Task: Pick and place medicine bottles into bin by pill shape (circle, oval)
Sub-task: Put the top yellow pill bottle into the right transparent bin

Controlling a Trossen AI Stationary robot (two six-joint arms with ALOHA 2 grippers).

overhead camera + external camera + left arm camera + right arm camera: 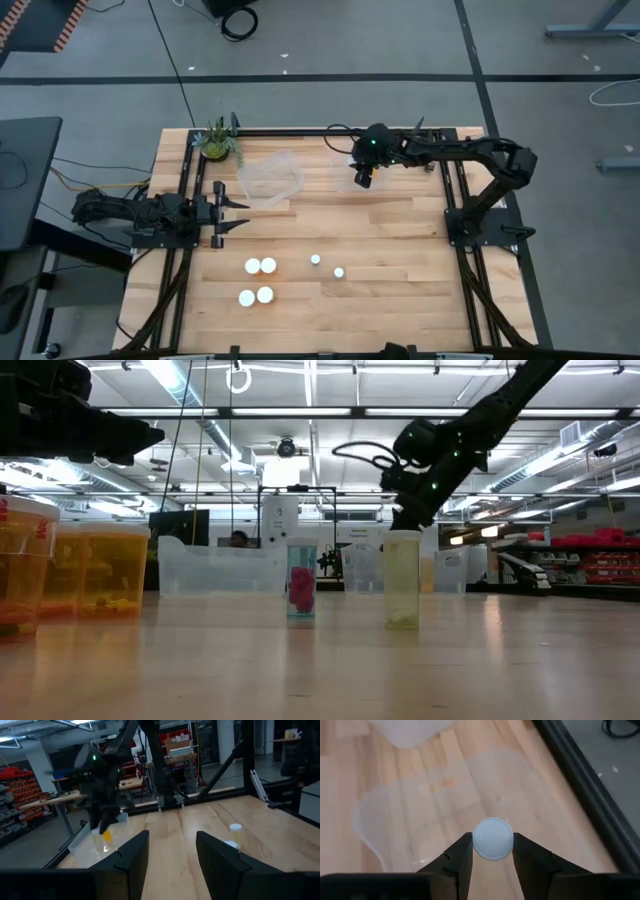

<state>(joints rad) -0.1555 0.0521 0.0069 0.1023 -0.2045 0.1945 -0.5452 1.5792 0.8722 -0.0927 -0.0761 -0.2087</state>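
Right gripper (pixel 492 851) around half-hidden bottle (pixel 492 839)

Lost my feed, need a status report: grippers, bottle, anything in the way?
Right gripper shut on white-capped bottle, above clear bin. Left gripper open, idle at table's left. Six bottles wait on table. Nothing in the way.

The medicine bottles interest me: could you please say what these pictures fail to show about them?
- Pill shapes: bottles on the table too small in the high view.
- Bottle in the right pincer: its cap hides the body.
- Bins: contents unreadable through clear walls.
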